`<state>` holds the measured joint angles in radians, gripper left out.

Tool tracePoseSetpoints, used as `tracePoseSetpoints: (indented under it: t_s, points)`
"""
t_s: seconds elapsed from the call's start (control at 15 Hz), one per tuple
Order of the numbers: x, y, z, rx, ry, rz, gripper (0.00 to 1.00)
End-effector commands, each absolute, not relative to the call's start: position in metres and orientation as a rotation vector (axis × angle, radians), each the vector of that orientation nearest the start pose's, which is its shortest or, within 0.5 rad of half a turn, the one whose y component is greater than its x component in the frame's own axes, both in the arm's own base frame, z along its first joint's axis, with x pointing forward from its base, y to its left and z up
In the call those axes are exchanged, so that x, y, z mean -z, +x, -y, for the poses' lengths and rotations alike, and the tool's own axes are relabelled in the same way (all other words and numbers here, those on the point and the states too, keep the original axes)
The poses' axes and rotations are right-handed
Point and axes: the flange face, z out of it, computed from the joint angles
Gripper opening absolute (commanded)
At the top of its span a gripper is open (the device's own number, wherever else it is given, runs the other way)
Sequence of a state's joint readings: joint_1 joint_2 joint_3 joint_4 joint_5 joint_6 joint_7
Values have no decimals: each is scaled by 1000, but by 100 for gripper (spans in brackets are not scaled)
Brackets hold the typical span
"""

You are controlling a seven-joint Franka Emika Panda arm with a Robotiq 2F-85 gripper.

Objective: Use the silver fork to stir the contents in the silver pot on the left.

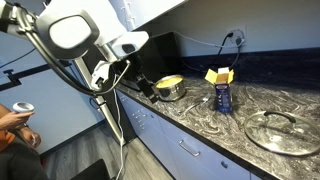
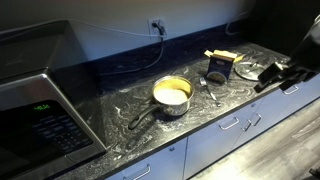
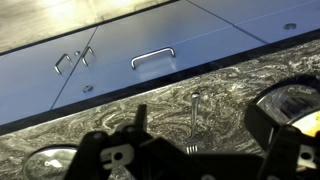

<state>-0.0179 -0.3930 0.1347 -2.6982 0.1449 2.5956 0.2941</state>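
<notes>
The black 2-fingered pincer (image 2: 272,76) hangs above the dark marbled stone counter (image 2: 120,112) near its front edge. Its fingers are spread wide with nothing between them, as the wrist view shows. Straight ahead of it in that view lies the slim silver metal fork (image 3: 193,118), flat on the stone, tines toward the pincer and rounded handle end toward the cabinet fronts. In an exterior view the fork sits between the small round shiny silver pot (image 2: 172,95), filled with something yellow, and the short blue box (image 2: 217,72), touching neither. The pot stands left of the box, its long handle pointing toward the microwave.

I judge the fork light, stiff and slippery. Lying flat on hard stone, it gives little to get under, so a pinch across the narrow handle near its middle looks best, leaving the tines free. The pot looks light and may slide when stirred.

Count: 1 fork, 1 pot, 1 blue box with yellow flaps on the counter, 1 wide clear glass lid (image 2: 246,68), 1 microwave (image 2: 40,115)
</notes>
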Motion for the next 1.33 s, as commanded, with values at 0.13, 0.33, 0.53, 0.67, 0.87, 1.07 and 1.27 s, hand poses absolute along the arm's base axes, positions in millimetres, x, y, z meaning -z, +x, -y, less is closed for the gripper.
tracePoseSetpoints:
  t_s: [0.13,0.33,0.53,0.67,0.87,1.07,1.27]
  points:
    - [-359,414,-85,396,-3046,-388,100]
    - [-360,415,-79,393,-3041,-403,100]
    - [-358,435,-73,371,-3036,-470,100]
    - [-359,451,-79,368,-3062,-481,100]
    - [-360,478,-94,375,-3110,-481,100]
    - [-353,509,-110,373,-3158,-475,100]
    - [-336,537,-119,348,-3205,-466,100]
